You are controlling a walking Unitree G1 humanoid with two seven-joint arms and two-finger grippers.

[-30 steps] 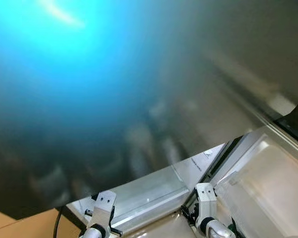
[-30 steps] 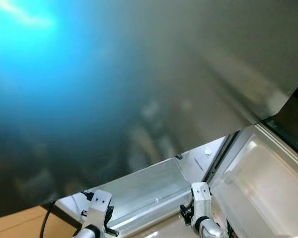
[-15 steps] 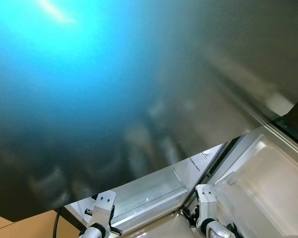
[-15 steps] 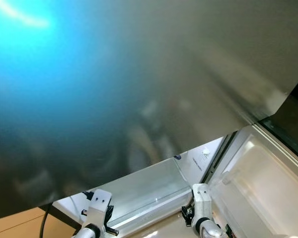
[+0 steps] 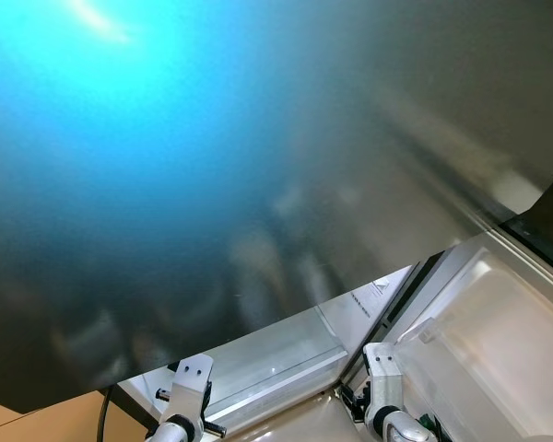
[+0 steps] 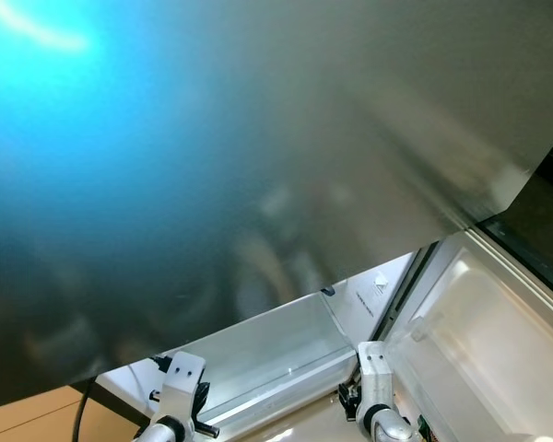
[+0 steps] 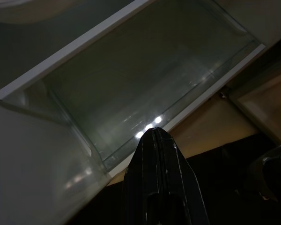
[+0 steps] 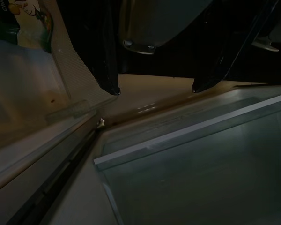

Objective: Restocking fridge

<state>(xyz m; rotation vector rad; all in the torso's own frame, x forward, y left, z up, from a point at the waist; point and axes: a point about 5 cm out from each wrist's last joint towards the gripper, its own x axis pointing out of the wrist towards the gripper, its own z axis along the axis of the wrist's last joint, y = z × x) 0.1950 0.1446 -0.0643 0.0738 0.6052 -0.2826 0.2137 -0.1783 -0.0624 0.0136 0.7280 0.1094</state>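
Left eye view is barely changing from a second ago, the big blurry fridge door [image 5: 258, 166] with its blue glare is sitting just a touch lower and my wrists are staying put at the bottom edge. I'm holding both arms low and close in. My left gripper [image 7: 155, 133] is pinched tight with nothing in it, tips hovering just off the front rim of the clear drawer. My right gripper [image 8: 154, 89] is spread wide and released, fingers [image 8: 107, 70] hanging over the gap where that drawer's white rim meets the frosted door bin. A printed green packet is sitting in the door bin. Open room inside the drawer, tight at the seam.
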